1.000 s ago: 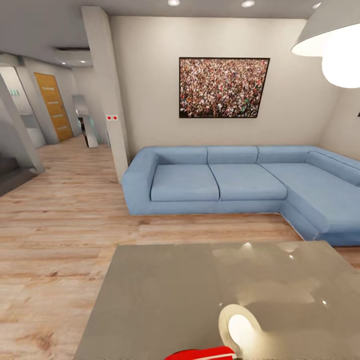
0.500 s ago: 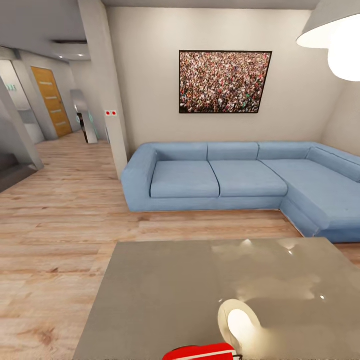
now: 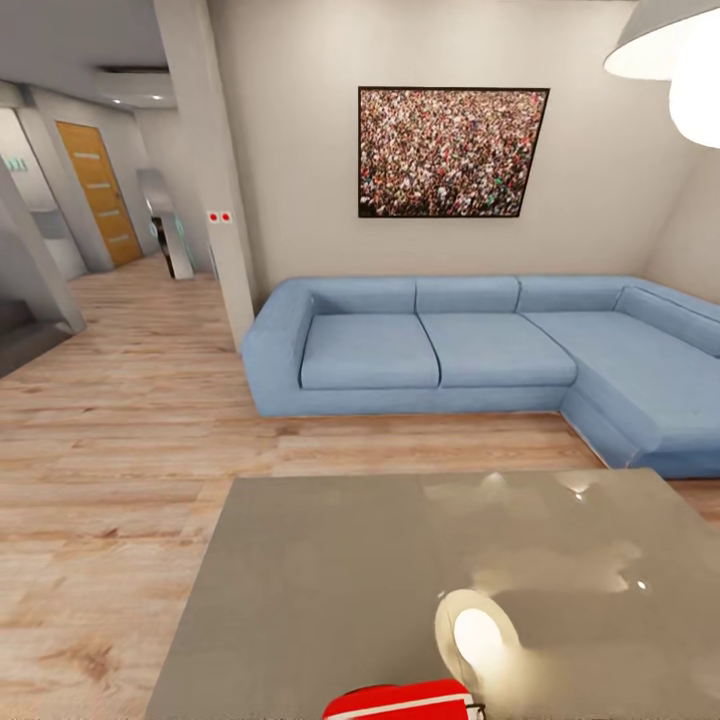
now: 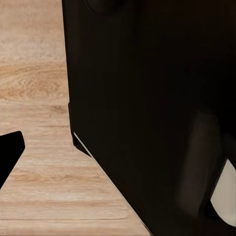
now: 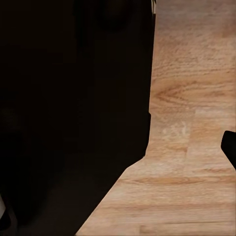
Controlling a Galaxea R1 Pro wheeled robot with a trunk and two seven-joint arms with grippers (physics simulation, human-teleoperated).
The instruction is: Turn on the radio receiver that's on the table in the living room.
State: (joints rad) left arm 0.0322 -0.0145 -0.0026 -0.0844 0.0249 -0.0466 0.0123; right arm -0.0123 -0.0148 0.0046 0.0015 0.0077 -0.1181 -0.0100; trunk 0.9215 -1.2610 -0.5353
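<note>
Red radio receiver (image 3: 402,701) at six o'clock on grey tabletop (image 3: 330,590); tilt view down before reaching. End effector openness: cannot tell.

The head view looks forward and slightly down across the near worktop (image 3: 330,580) toward the far sofa (image 3: 440,350). Both wrist views face down, close beside a dark body, sharing the plank floor (image 4: 39,98).

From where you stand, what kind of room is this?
Most likely a living room: a blue sectional sofa along the wall, a framed crowd picture above it, and a low grey table with a red radio receiver at its near edge.
</note>
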